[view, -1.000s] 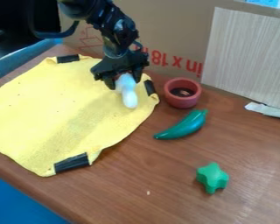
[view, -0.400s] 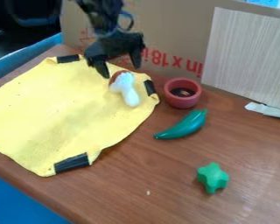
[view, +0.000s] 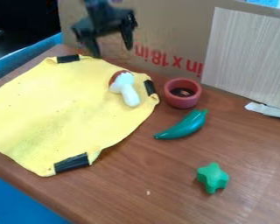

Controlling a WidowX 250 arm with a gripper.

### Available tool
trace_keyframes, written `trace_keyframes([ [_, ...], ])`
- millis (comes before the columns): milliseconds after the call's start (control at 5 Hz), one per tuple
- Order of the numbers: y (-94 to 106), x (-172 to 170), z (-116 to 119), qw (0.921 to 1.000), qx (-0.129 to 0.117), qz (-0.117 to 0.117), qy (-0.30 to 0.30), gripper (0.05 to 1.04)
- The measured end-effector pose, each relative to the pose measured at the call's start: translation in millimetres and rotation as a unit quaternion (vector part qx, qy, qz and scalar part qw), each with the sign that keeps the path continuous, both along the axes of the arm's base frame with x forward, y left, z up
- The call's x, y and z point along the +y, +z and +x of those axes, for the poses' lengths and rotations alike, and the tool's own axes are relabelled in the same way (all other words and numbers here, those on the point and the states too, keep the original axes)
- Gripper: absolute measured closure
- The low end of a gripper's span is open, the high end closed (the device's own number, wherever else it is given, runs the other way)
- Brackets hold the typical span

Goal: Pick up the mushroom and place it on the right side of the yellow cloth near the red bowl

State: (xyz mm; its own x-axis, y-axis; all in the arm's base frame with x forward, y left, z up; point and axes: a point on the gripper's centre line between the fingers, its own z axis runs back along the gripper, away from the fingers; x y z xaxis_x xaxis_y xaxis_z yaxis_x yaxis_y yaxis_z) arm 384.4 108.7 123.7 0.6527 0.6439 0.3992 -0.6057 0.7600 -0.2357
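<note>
Green and knobbly, a star [view: 212, 178] is set nearest on the brown table [view: 131, 175]; beyond it, a chilli [view: 184, 126] is laid just short of a red bowl [view: 183, 92]. By the bowl-side corner of the yellow cloth [view: 66, 113], a mushroom [view: 126, 90] is laid lengthwise — cap pointed towards the gripper [view: 113, 52], stem away. Beyond and above, its fingers are parted, with nothing grasped.

yellow cloth [view: 66, 113], green star [view: 212, 177], reddish-brown bowl [view: 182, 104], white-stemmed mushroom [view: 125, 87]
</note>
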Motion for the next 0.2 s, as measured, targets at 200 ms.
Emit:
trace_keyframes([
  [200,20.7,3.9,-10.5,0.9992,-0.004,0.006,-0.039,0.083],
])
